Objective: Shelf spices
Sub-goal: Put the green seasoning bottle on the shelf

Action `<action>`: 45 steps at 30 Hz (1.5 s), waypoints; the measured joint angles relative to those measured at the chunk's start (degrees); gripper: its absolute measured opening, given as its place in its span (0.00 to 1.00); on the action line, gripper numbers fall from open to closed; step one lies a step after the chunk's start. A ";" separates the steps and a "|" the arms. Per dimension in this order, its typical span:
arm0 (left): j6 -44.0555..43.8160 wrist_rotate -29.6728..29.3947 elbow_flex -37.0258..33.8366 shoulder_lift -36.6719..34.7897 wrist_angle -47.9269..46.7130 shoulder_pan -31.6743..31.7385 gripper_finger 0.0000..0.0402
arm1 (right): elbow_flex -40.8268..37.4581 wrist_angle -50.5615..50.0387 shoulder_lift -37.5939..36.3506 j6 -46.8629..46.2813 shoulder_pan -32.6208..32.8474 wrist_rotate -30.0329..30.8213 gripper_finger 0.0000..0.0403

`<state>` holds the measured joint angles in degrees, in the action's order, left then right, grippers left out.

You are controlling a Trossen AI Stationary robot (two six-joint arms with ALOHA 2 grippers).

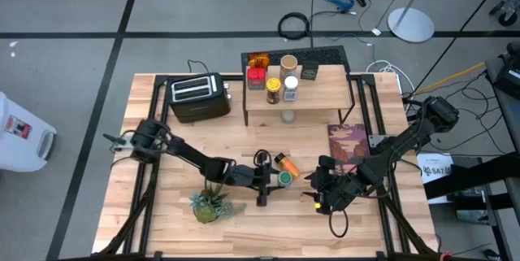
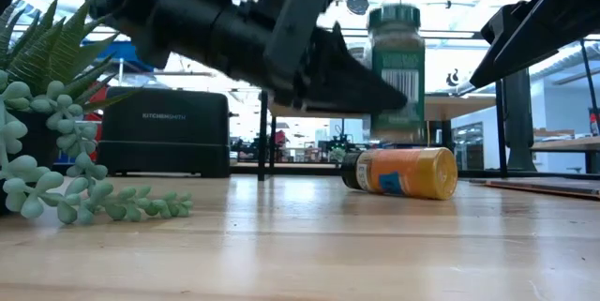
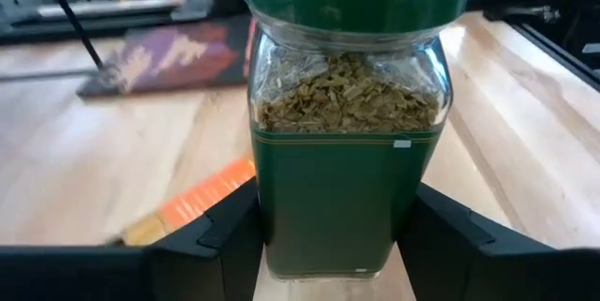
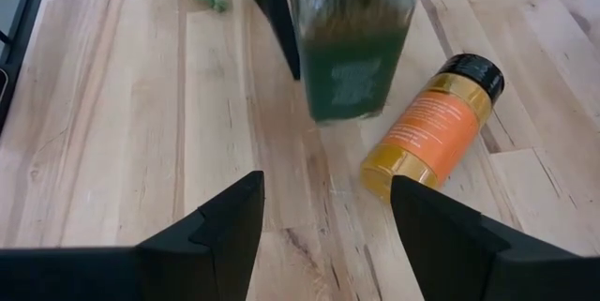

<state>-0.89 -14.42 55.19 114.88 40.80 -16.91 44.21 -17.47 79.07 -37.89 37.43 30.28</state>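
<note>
two arms meet over the near middle of the wooden table (image 1: 162, 204). the left gripper (image 1: 272, 178) is clenched on a green-capped jar (image 3: 349, 123), its fingers (image 3: 211, 235) pressed to the jar's lower sides; the jar is upright and, in the low view, lifted clear of the tabletop (image 2: 394, 67). dried flakes show through the glass above a green label; the cap is cut off in the left wrist view, and the jar's top is cut off and blurred in the right wrist view (image 4: 352, 48).

just beside it, toward the right, an orange bottle (image 4: 427, 132) with a dark cap lies on its side on the wood, also seen in the low view (image 2: 401, 172) and from above (image 1: 285, 163); its label cannot be read.

the right gripper (image 4: 323, 221) hangs above the table near the bottle, jaws parted and grasping nothing, touching neither container.

the shelf (image 1: 325, 94), with a light plank top on a black frame, stands at the far middle of the table. on it are several small spice containers: a red tin (image 1: 257, 77), an amber jar (image 1: 258, 59), a tan-lidded jar (image 1: 288, 66), a yellow-lidded jar (image 1: 274, 90), a white-capped shaker (image 1: 290, 87) and a dark square tin (image 1: 309, 71); details are too small to make out.

a black toaster (image 1: 199, 97) stands left of the shelf, a potted plant (image 1: 213, 204) at the near edge, and a book (image 1: 348, 143) on the right.
</note>
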 joint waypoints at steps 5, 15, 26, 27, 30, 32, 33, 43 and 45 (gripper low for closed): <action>1.50 -0.94 0.01 -4.38 -3.49 0.00 0.51 | 0.01 0.09 0.00 -0.43 0.00 -0.07 0.55; 4.41 -3.02 0.03 -14.87 -10.83 0.78 0.51 | 0.02 0.61 0.00 -0.42 0.00 0.00 0.55; 6.32 -2.06 3.83 -25.28 -18.93 6.05 0.51 | 0.02 2.63 -4.34 2.58 0.02 3.05 0.55; 6.34 -1.78 5.52 -25.80 -21.56 6.65 0.51 | 0.02 2.64 -4.94 3.11 0.00 3.13 0.55; 7.75 -1.45 11.04 -26.13 -29.30 8.19 0.51 | 0.04 2.55 -6.55 5.32 0.02 4.42 0.55; 9.44 -1.24 14.85 -26.13 -34.33 9.05 0.51 | 0.04 2.43 -7.38 7.22 0.02 6.10 0.55; 10.41 -1.22 16.60 -26.13 -36.16 9.52 0.51 | 0.04 2.42 -7.73 8.31 0.02 7.22 0.55; 18.23 3.40 26.50 -26.15 -46.80 17.17 0.51 | 0.04 2.18 -12.22 17.31 -3.59 11.43 0.55; 18.89 5.88 26.79 -26.13 -48.08 19.43 0.51 | 0.04 2.30 -14.36 19.50 -4.95 11.39 0.55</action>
<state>18.00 -8.55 81.97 88.75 -7.28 2.52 44.25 -15.17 64.71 -18.39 32.48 41.68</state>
